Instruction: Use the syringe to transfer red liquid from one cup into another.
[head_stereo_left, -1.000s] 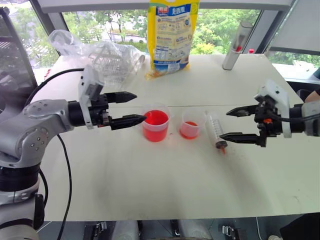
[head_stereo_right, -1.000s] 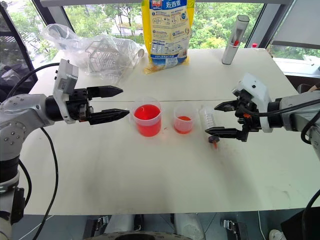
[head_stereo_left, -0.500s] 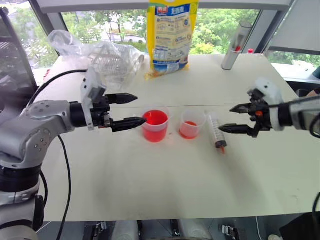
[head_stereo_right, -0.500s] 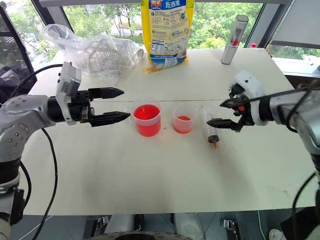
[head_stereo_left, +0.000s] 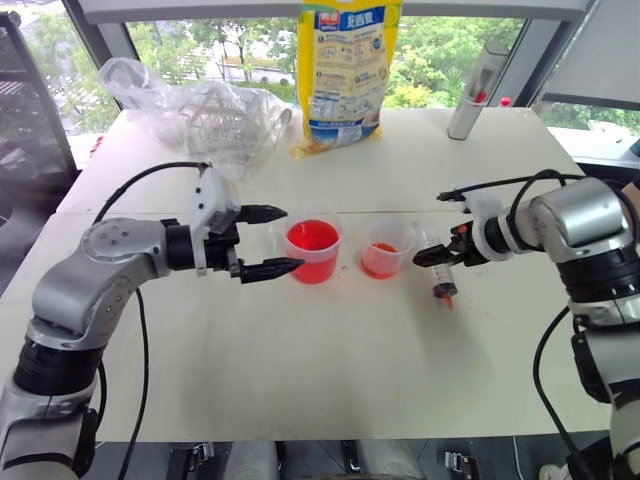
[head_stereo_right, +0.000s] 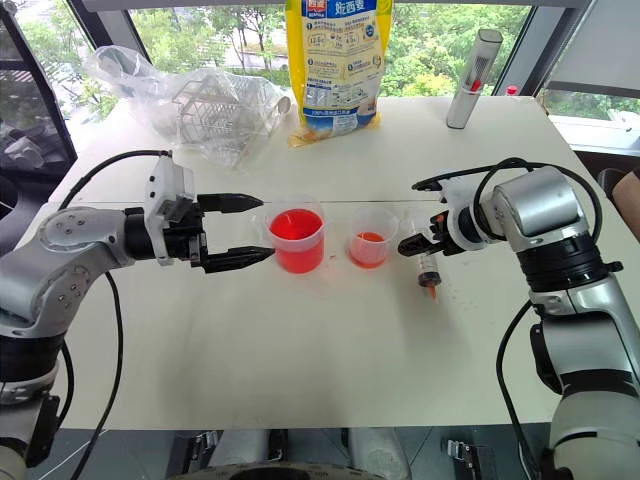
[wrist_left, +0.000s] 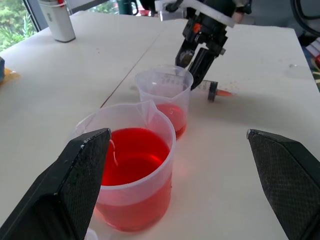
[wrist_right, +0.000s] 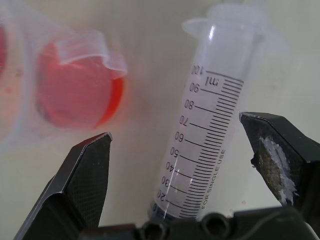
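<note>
Lying flat on the white desk (head_stereo_left: 330, 360), the syringe (head_stereo_left: 434, 264) is seen just to the right of the smaller cup (head_stereo_left: 383, 248), its red-stained tip pointed toward the near edge and its barrel running away from it; in the right wrist view the printed graduation marks on the clear barrel (wrist_right: 210, 145) are read plainly, and the barrel is framed between the two black fingers without visible contact. The right pincer (head_stereo_left: 440, 254) is held wide open, angled downward over the syringe and straddling it; nothing is gripped by it. The left pincer (head_stereo_left: 265, 241) is likewise spread open and empty, pointed level toward the larger beaker (head_stereo_left: 312, 247), whose wall is flanked by the fingertips (wrist_left: 80, 175) in the left wrist view. Red liquid (wrist_left: 132, 157) is held in the beaker to a good depth; a shallower layer of it is seen in the smaller cup, which stands just beside the beaker on its right. At the far side of the desk a yellow bag (head_stereo_left: 345, 70), a crumpled clear plastic bag (head_stereo_left: 200, 115) and a grey cylinder (head_stereo_left: 475, 90) are set well apart from the cups.
</note>
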